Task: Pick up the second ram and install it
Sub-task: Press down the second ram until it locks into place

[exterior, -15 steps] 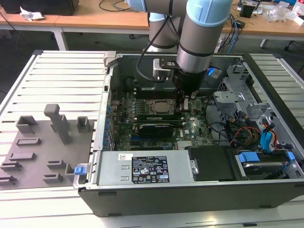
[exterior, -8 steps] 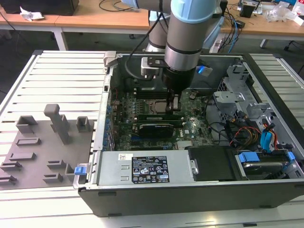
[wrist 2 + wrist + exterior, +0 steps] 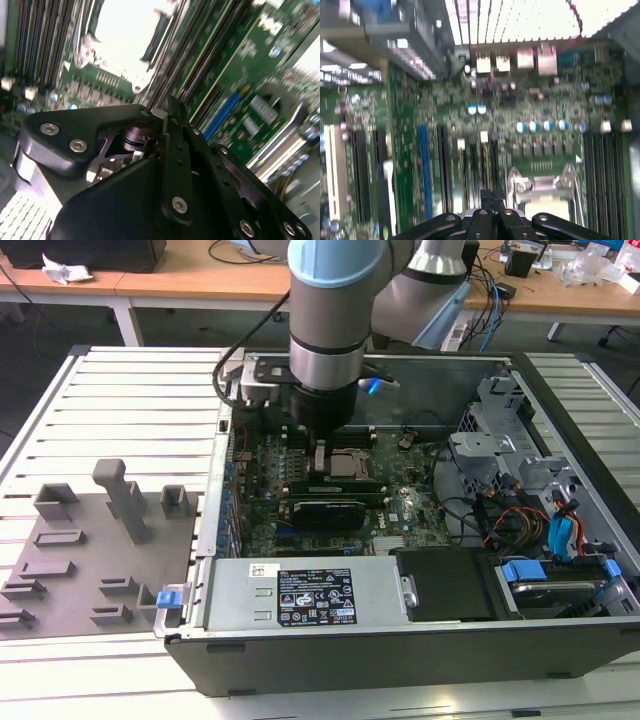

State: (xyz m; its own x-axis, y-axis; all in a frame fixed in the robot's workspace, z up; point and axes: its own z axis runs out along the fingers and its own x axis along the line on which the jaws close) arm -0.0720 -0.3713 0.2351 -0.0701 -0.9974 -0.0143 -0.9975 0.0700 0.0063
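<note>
My gripper point(image 3: 320, 460) reaches down into the open computer case and hangs just above the green motherboard point(image 3: 400, 515), right beside the square CPU socket point(image 3: 347, 463). In both wrist views its black fingers point(image 3: 492, 196) are pressed together with nothing showing between them, the tips over the dark memory slots point(image 3: 470, 170) next to the socket point(image 3: 545, 187). A long narrow stick, the ram point(image 3: 335, 484), lies along those slots directly under the gripper in the exterior view. The gripper point(image 3: 171, 107) points at the slots beside the bright socket point(image 3: 125, 35).
A grey tray point(image 3: 60, 590) with raised plastic blocks lies on the slatted table at the exterior view's left. Inside the case are a labelled power supply point(image 3: 300, 595), a black cooler point(image 3: 325, 512), and drive bays with cables point(image 3: 540, 515). The case walls point(image 3: 400, 660) ring the board.
</note>
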